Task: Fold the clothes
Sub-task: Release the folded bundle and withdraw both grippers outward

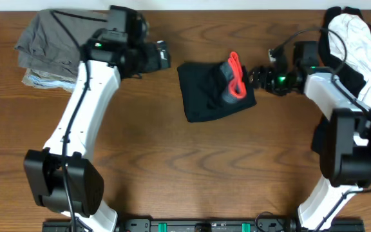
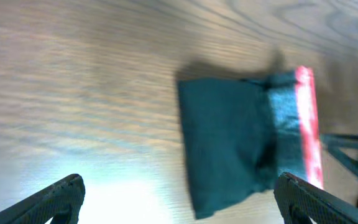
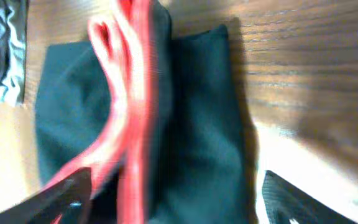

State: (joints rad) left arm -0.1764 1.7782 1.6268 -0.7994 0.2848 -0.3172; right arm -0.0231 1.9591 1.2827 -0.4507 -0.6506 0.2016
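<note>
I count two arms at my table: the left arm and the right arm, standing nearest me. Past them, in the middle, lies one pair of black leggings, folded into a small square. Its red-orange band loops up on the right side. The left tool hangs just left of the leggings, its fingers wide apart and holding nothing. The right tool is at the red end, its fingers spread wide too, gripping nothing. Only the top camera shows both heaps at the far edge: one grey and green pile on the left, and one heap of black-and-white tops on the right. The right wrist camera catches a corner of the grey and green pile. The left wrist camera shows the leggings, bare wood and part of the right tool.
</note>
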